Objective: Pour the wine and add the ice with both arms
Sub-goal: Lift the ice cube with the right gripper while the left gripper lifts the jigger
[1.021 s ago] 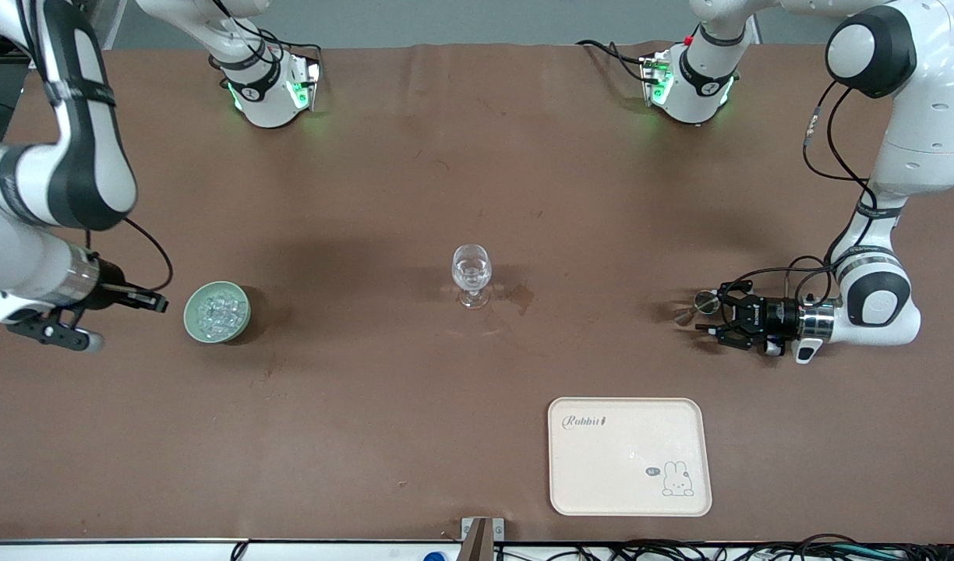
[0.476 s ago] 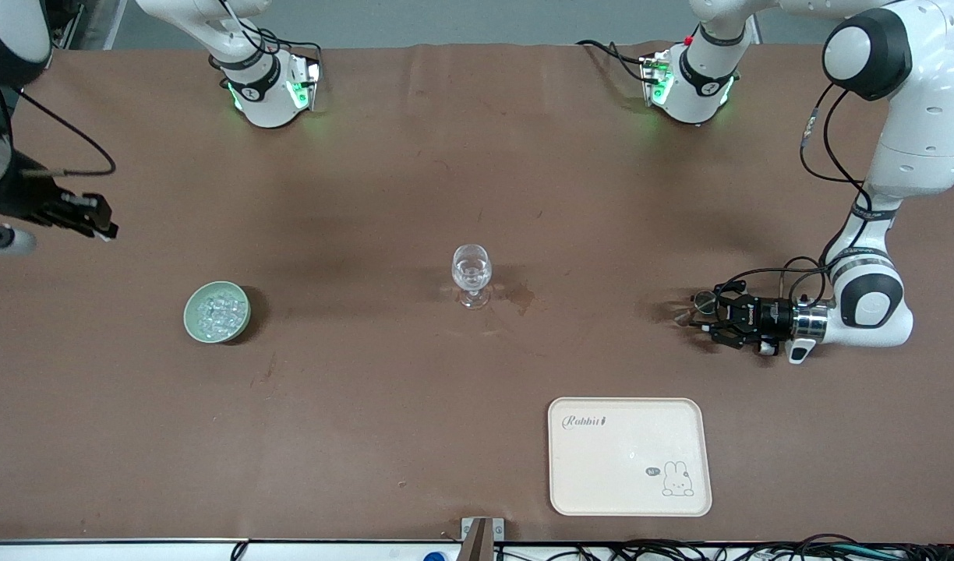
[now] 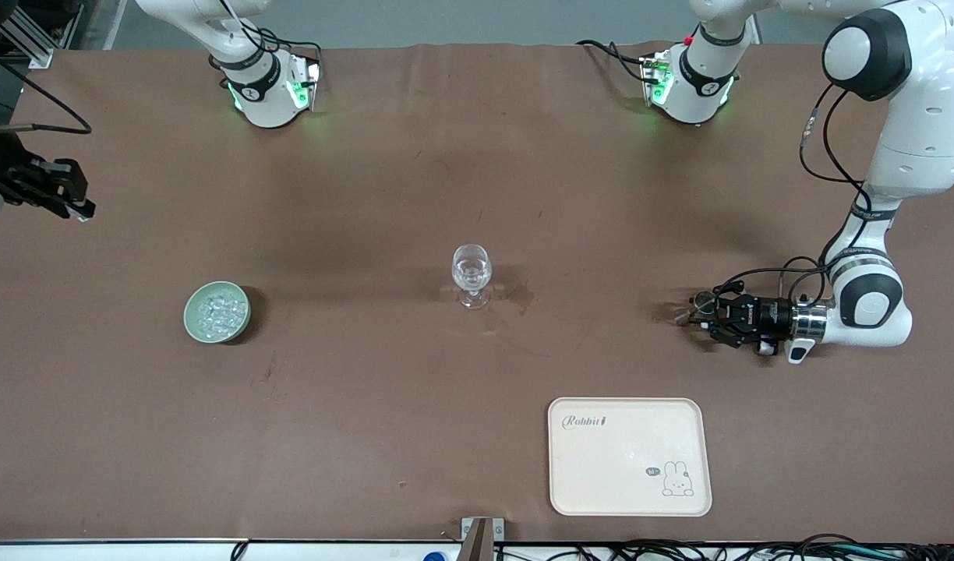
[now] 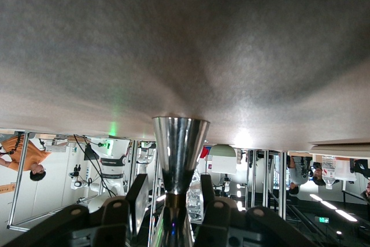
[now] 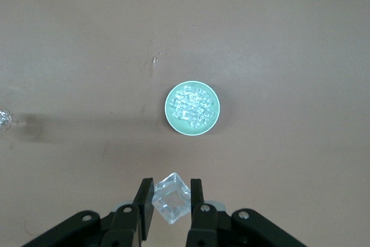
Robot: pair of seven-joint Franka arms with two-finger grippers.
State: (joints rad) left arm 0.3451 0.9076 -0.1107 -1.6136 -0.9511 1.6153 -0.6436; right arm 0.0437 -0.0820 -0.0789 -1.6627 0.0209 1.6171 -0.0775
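Small clear cubes of ice lie heaped in a pale green bowl toward the right arm's end of the table. My right gripper hangs high near that end, shut on one ice cube; the bowl lies below it. A clear stemmed glass stands mid-table. My left gripper lies low and level at the left arm's end. Its fingers stand either side of an upright shiny metal jigger, with slim gaps to its waist. No wine shows apart from the clear contents of the glass.
A cream tray with a rabbit print lies nearer the camera than the left gripper. A dark wet patch marks the brown mat beside the glass. The two arm bases stand along the table's back edge.
My right gripper has risen from beside the bowl and drawn off toward the right arm's end, carrying the ice cube. The left gripper's fingers have narrowed around the jigger.
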